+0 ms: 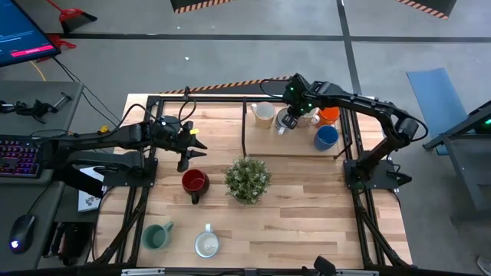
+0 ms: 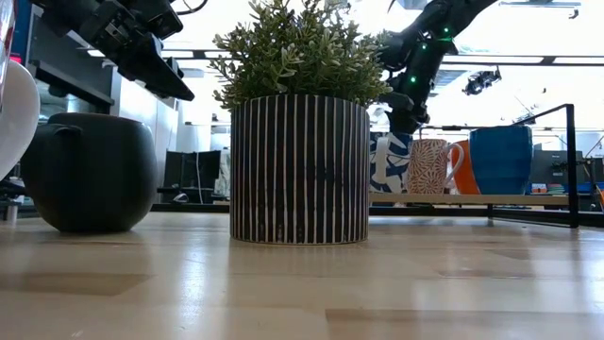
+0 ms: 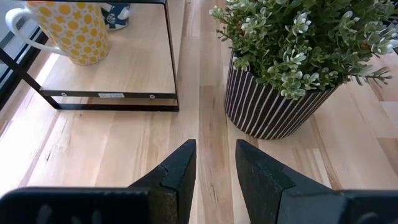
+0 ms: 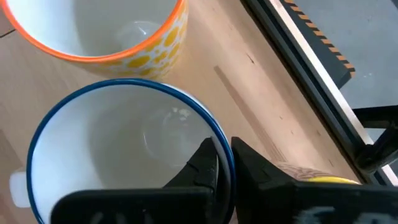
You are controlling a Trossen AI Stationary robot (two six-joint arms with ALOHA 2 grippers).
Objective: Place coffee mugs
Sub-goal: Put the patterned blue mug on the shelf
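On a low black-framed shelf [image 1: 280,144] at the table's far side stand a yellow-dotted mug [image 1: 263,115], a white mug with a blue rim [image 4: 112,149], a patterned white mug [image 1: 311,116], an orange mug [image 1: 330,115] and a blue mug [image 1: 326,137]. My right gripper [image 4: 225,155] reaches down from above and is shut on the blue-rimmed mug. A red mug [image 1: 194,182], a green mug [image 1: 157,235] and a pale mug [image 1: 207,244] stand on the tabletop. My left gripper [image 3: 214,158] hangs open above the table, just beyond the red mug, holding nothing. My right gripper pinches the rim [image 4: 225,144] of the blue-rimmed mug, one finger [image 4: 202,168] inside the cup and one [image 4: 261,180] outside its wall. The fingers come from above, slanting steeply down. The mug stays upright, its base [image 2: 389,189] on the shelf.
A spiky green plant in a striped pot [image 1: 247,179] stands mid-table between the arms, right of the red mug. The yellow-dotted mug [image 4: 93,37] sits close beside the gripped mug. The shelf's black frame rails [image 3: 112,96] stand up from the tabletop.
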